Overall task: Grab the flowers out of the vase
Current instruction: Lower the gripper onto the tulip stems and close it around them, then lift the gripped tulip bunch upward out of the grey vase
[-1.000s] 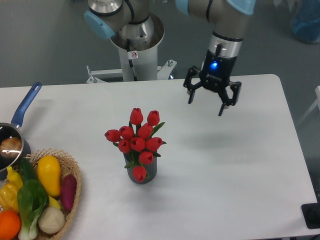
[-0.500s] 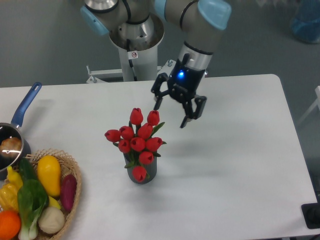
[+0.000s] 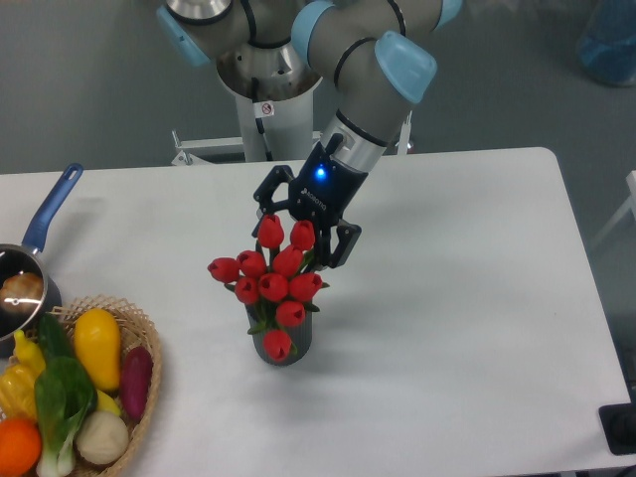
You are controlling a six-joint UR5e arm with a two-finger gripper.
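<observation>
1. We see the black two-finger gripper [image 3: 301, 231] just above the bunch of red tulip flowers with green stems [image 3: 271, 281], its jaws spread to either side of the two topmost buds.
2. The flowers stand in the small dark grey ribbed vase [image 3: 283, 347], near the middle of the white table [image 3: 467, 298].
3. At the near left a wicker basket of colourful vegetables [image 3: 79, 393] sits beside a dark saucepan with a blue handle [image 3: 30, 263].

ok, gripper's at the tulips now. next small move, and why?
Probably lower a little further, then close. The gripper is open, its fingers either side of the top two buds of the flowers, which sit in the vase. A grasp lower down looks safer.
</observation>
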